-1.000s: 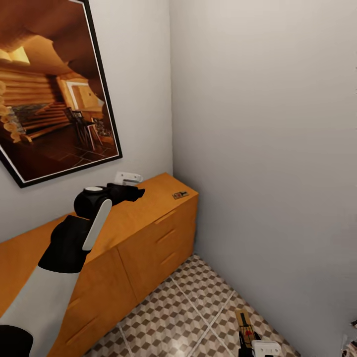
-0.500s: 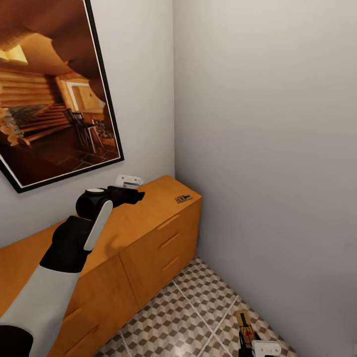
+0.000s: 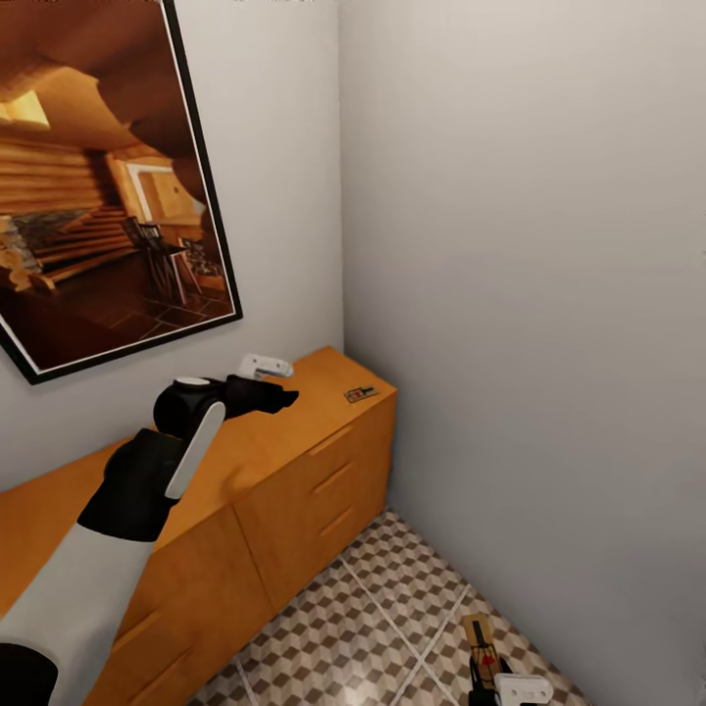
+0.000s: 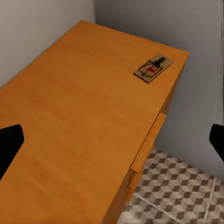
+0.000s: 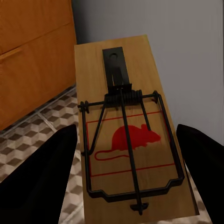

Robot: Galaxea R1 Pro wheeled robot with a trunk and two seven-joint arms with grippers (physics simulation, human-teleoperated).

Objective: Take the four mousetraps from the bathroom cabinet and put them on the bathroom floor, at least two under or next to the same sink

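Black and white, the left arm [image 3: 147,490] rises from the lower left of the head view and reaches up over the orange-tan cabinet [image 3: 284,471], its left gripper [image 3: 270,392] hovering above the flat top at mid-frame. In the left wrist view its fingers [image 4: 9,142] sit at opposite edges of the frame, spread wide with nothing between them. Ahead of it one mousetrap [image 3: 360,394] lies flat at the far right corner of the cabinet top, near the corner of the grey walls; it is a small tan board with dark wire and a red spot. At the bottom edge of the head view, right of centre, the right gripper [image 3: 487,677] pinches a second mousetrap [image 5: 128,135] above the cube-patterned floor [image 3: 373,628]. Its board carries a black wire spring, a black plate and a red mouse drawing.
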